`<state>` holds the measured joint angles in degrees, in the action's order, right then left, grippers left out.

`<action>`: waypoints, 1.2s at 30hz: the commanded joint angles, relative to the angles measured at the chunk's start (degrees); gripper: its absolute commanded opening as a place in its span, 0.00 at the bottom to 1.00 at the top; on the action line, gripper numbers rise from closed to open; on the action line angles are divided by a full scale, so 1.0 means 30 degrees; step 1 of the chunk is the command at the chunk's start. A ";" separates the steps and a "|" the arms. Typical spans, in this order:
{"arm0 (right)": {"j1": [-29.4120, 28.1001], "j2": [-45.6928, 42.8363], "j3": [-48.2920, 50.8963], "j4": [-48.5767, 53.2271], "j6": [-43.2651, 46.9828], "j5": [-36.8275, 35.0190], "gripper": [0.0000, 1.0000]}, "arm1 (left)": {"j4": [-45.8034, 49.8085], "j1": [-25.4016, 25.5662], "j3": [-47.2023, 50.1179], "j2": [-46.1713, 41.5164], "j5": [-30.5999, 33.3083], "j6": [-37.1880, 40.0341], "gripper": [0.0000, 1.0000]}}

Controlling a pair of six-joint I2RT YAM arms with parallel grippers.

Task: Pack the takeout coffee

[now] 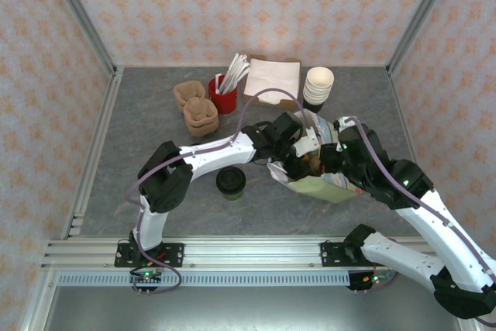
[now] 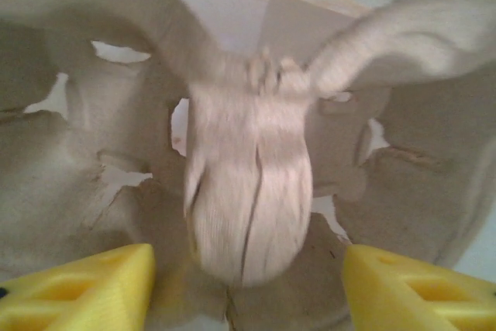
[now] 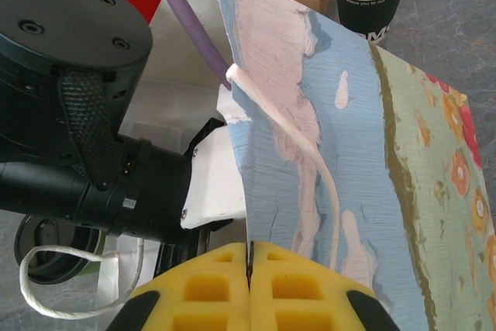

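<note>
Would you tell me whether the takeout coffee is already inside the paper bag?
No, the takeout coffee stands on the table to the left of the paper bag, outside it.

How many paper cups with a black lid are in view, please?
1. The takeout coffee stands on the table, just left of the paper bag. Others may be hidden inside the bag.

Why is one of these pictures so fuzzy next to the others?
Left wrist view: the pulp cup carrier sits near the lens and smears soft. Right wrist view: the paper bag is crisp. Top view: even light, faint shadows.
</note>
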<state>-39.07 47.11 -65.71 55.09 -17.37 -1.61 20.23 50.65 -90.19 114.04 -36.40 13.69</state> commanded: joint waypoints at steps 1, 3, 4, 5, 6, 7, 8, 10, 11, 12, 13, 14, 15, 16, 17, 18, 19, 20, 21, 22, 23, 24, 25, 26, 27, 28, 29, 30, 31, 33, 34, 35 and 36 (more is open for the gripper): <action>0.0131 -0.0323 0.0020 -0.0084 0.0075 -0.0591 0.00 | 0.0460 0.0139 -0.0063 -0.2254 0.0682 0.0007 0.72; 0.0130 -0.0378 0.0034 0.0034 0.0180 -0.0731 0.00 | 0.0930 0.0153 0.0031 -0.2843 0.1067 0.0035 0.78; 0.0132 -0.0400 -0.0009 0.0078 0.0226 -0.0796 0.00 | 0.1181 0.0145 0.0122 -0.3168 0.1283 0.0035 0.80; 0.0132 -0.0437 -0.0039 0.0090 0.0260 -0.0838 0.00 | 0.1408 0.0122 0.0188 -0.3511 0.1380 0.0085 0.82; 0.0129 -0.0464 -0.0052 0.0101 0.0305 -0.0910 0.00 | 0.1580 0.0108 0.0271 -0.3789 0.1502 0.0065 0.84; 0.0132 -0.0495 -0.0094 0.0123 0.0335 -0.0957 0.00 | 0.1798 0.0122 0.0384 -0.4158 0.1621 0.0072 0.85; 0.0129 -0.0499 -0.0098 0.0127 0.0310 -0.0971 0.00 | 0.1989 0.0101 0.0442 -0.4516 0.1713 0.0037 0.85; 0.0110 -0.0527 -0.0101 0.0039 0.0317 -0.0959 0.00 | 0.2474 0.0098 0.0474 -0.5196 0.1999 -0.0019 0.86; 0.0131 -0.0528 -0.0120 -0.0044 0.0311 -0.0888 0.00 | 0.2689 0.0082 0.0448 -0.5585 0.2171 -0.0094 0.86; 0.0132 -0.0504 -0.0127 -0.0146 0.0294 -0.0778 0.00 | 0.2869 0.0079 0.0473 -0.5981 0.2313 -0.0145 0.86; 0.0143 -0.0497 -0.0101 -0.0277 0.0202 -0.0657 0.00 | 0.3029 0.0078 0.0474 -0.6455 0.2579 -0.0320 0.86; 0.0147 -0.0498 -0.0098 -0.0492 0.0101 -0.0490 0.00 | 0.3180 0.0078 0.0446 -0.6900 0.2856 -0.0528 0.86; 0.0141 -0.0499 -0.0097 -0.0686 0.0054 -0.0318 0.00 | 0.3258 0.0078 0.0445 -0.7325 0.3072 -0.0761 0.86; 0.0154 -0.0525 -0.0069 -0.0952 -0.0033 -0.0116 0.00 | 0.3304 0.0078 0.0445 -0.7830 0.3299 -0.1022 0.86; 0.0148 -0.0528 0.0001 -0.1240 -0.0065 0.0136 0.00 | 0.3332 0.0078 0.0451 -0.8361 0.3716 -0.1428 0.86; 0.0162 -0.0579 0.0070 -0.1558 -0.0058 0.0407 0.00 | 0.3420 0.0079 0.0445 -0.8796 0.4226 -0.1827 0.86; 0.0143 -0.0665 0.0200 -0.1957 -0.0083 0.0560 0.00 | 0.3485 0.0078 0.0439 -0.9345 0.4835 -0.2320 0.86; 0.0162 -0.0753 0.0338 -0.2342 -0.0097 0.0791 0.00 | 0.3565 0.0079 0.0471 -0.9868 0.5603 -0.2862 0.86; 0.0146 -0.0869 0.0490 -0.2763 -0.0031 0.1007 0.00 | 0.3646 0.0080 0.0524 -1.0319 0.6440 -0.3434 0.86; 0.0147 -0.1048 0.0685 -0.3264 0.0068 0.1319 0.00 | 0.3712 0.0078 0.0641 -1.0834 0.7513 -0.4130 0.86; 0.0160 -0.1246 0.0967 -0.3833 0.0156 0.1567 0.00 | 0.3690 0.0071 0.0833 -1.1420 0.8489 -0.4863 0.86; 0.0154 -0.1487 0.1239 -0.4355 0.0230 0.1736 0.00 | 0.3590 0.0064 0.1157 -1.1931 0.9221 -0.5530 0.86; 0.0159 -0.1802 0.1635 -0.5066 0.0280 0.1877 0.00 | 0.3541 0.0052 0.1518 -1.2434 1.0153 -0.6387 0.86; 0.0162 -0.2018 0.1931 -0.5546 0.0354 0.1925 0.00 | 0.3694 0.0050 0.1776 -1.2910 1.1154 -0.7362 0.86; 0.0138 -0.2222 0.2225 -0.5992 0.0408 0.1978 0.00 | 0.3845 0.0050 0.1968 -1.3242 1.1740 -0.8049 0.86; 0.0144 -0.2474 0.2587 -0.6515 0.0608 0.2215 0.00 | 0.3822 0.0048 0.2313 -1.3627 1.2096 -0.8817 0.86; 0.0161 -0.2729 0.3064 -0.7155 0.0772 0.2434 0.00 | 0.3671 0.0045 0.2716 -1.4028 1.2276 -0.9546 0.86; 0.0138 -0.3020 0.3583 -0.7752 0.0951 0.2681 0.00 | 0.3434 0.0045 0.3153 -1.4360 1.2295 -1.0104 0.86; 0.0137 -0.3403 0.4349 -0.8595 0.1146 0.2993 0.00 | 0.3077 0.0050 0.3666 -1.4719 1.2131 -1.0555 0.86; 0.0133 -0.4147 0.5553 -0.9772 0.1373 0.3204 0.00 | 0.2520 0.0049 0.4484 -1.5320 1.1912 -1.1235 0.86; 0.0157 -0.4542 0.6198 -1.0323 0.1491 0.3285 0.00 | 0.2297 0.0053 0.4846 -1.5586 1.1858 -1.1402 0.87; 0.0145 -0.4840 0.6726 -1.0747 0.1589 0.3388 0.00 | 0.2142 0.0050 0.5119 -1.5806 1.1797 -1.1492 0.87; 0.0146 -0.5053 0.7034 -1.0971 0.1699 0.3504 0.00 | 0.2106 0.0057 0.5337 -1.5927 1.1786 -1.1586 0.87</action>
<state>-38.85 33.98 -46.81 30.30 -14.46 7.11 28.93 50.65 -75.99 67.64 -3.31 -16.34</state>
